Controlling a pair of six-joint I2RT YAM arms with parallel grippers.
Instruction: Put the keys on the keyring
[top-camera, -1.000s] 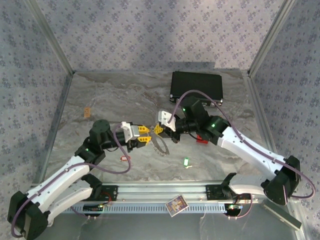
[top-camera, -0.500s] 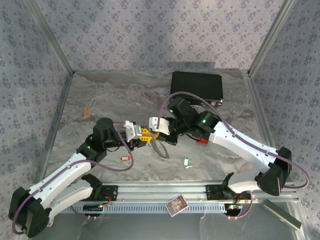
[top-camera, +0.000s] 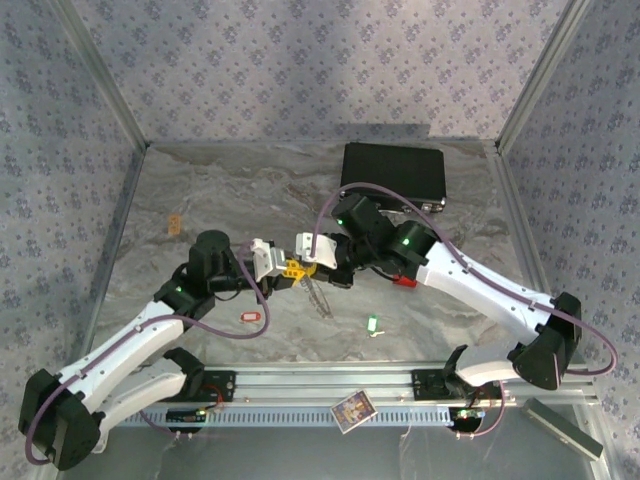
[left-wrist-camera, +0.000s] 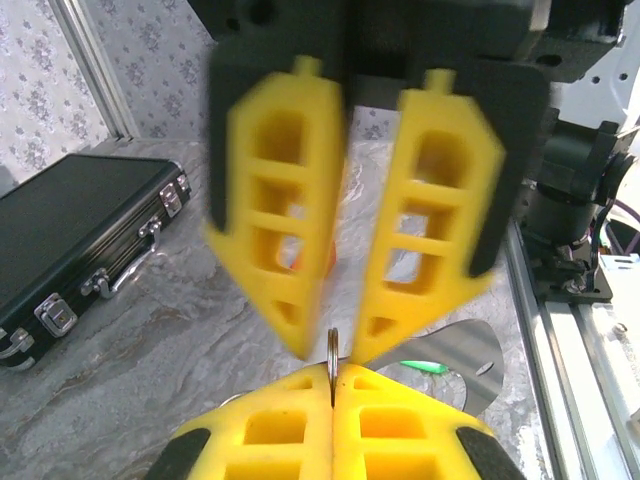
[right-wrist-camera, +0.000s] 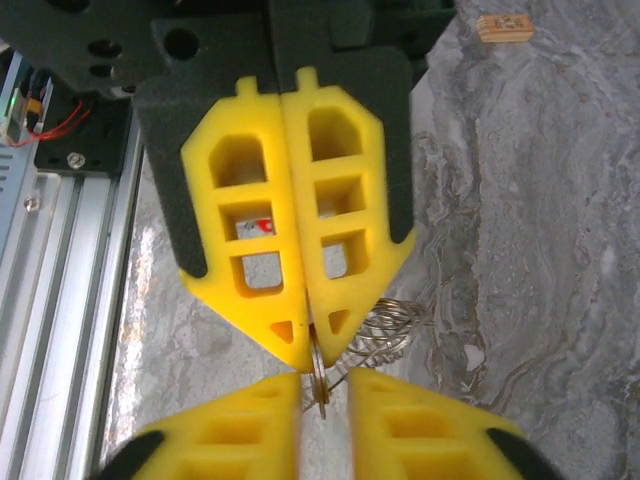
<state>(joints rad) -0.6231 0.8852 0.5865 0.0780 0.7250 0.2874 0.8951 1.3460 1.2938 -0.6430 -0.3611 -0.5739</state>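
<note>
While the left gripper (left-wrist-camera: 333, 385) is clamped on the keyring (top-camera: 318, 293), the right gripper (right-wrist-camera: 323, 395) meets it tip to tip, fingers slightly apart astride the wire. The ring trails edge-on toward the near rail. Red key (top-camera: 250, 317) lies flat on the table (top-camera: 220, 190) nearer the left arm, green key (top-camera: 372, 324) nearer the right. Both are loose, with open room around them.

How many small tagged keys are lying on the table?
2. The red-tagged key lies beside the left arm, and the green-and-white key lies in front of the right arm. The arms may hide others.
</note>
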